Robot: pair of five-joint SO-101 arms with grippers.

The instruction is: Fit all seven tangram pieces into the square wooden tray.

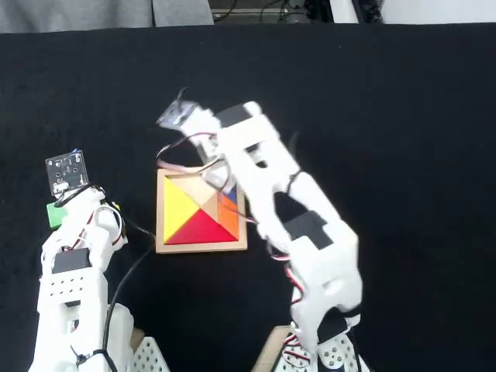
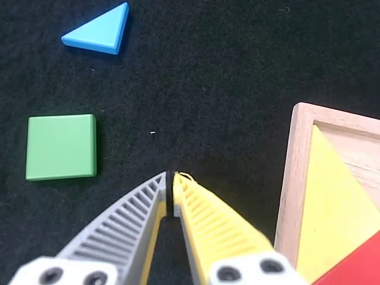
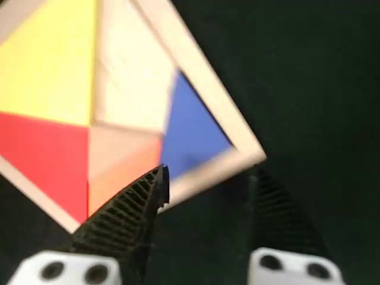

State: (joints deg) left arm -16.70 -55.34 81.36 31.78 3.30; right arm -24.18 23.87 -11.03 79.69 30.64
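Right wrist view has our right gripper (image 3: 209, 175) spread wide over the wooden tray (image 3: 196, 62) corner where the dark blue triangle (image 3: 193, 130) sits, so we reckon we lift straight up without nudging it, then the pinched-closed left gripper (image 2: 172, 175) takes the loose green square (image 2: 61, 146) beside the tray.

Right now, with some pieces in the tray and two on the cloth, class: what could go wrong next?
1. The open right gripper straddles the rim of the tray; lowering it may knock the tray askew.
2. The green square and light blue triangle lie outside the tray, and the left gripper is shut, so it could push a piece instead of grasping it.
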